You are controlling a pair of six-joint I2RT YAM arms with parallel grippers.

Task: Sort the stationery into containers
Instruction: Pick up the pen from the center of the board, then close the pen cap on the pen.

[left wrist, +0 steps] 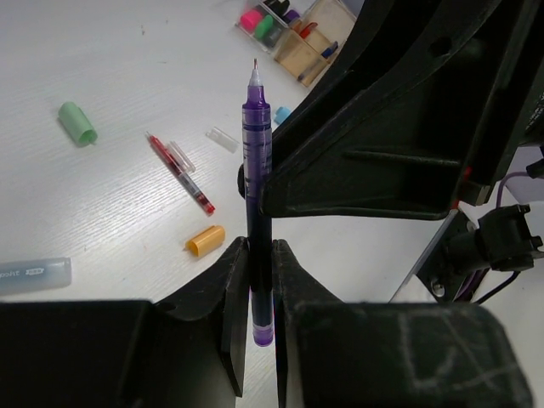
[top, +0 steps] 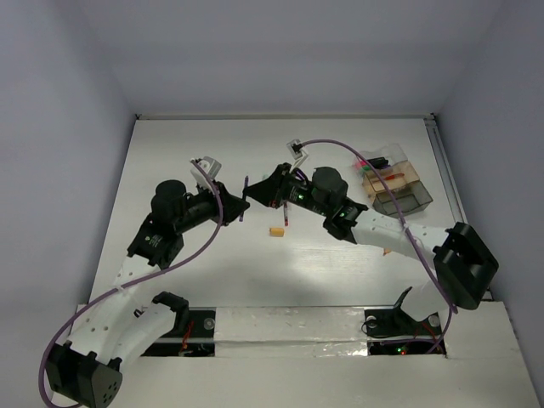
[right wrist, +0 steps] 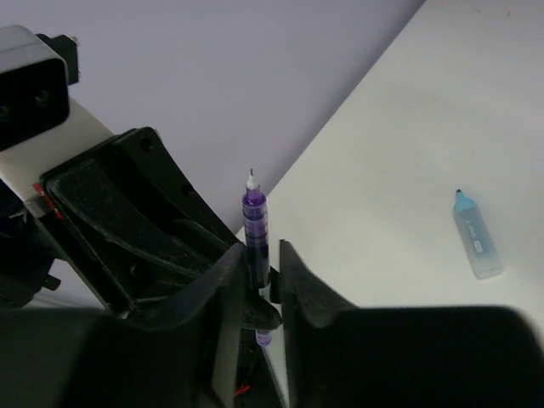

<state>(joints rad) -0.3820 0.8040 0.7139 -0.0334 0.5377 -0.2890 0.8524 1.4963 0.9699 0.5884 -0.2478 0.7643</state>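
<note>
A purple pen point(left wrist: 257, 153) stands upright above the table, with my left gripper point(left wrist: 259, 246) shut on its lower barrel. My right gripper point(right wrist: 262, 248) straddles the same purple pen point(right wrist: 255, 221) from the other side. Its jaws stand slightly apart, with a gap between the pen and one finger. From above, both grippers meet at the pen point(top: 244, 200) in mid-table. The clear compartment box point(top: 395, 183) sits at the far right and holds pink and green highlighters point(left wrist: 255, 21) and pens.
A red pen point(left wrist: 180, 174), a clear cap point(left wrist: 222, 138), an orange piece point(left wrist: 205, 240), a green piece point(left wrist: 77, 122) and a pale blue highlighter point(right wrist: 476, 246) lie on the white table. The orange piece point(top: 276, 230) is just below the grippers.
</note>
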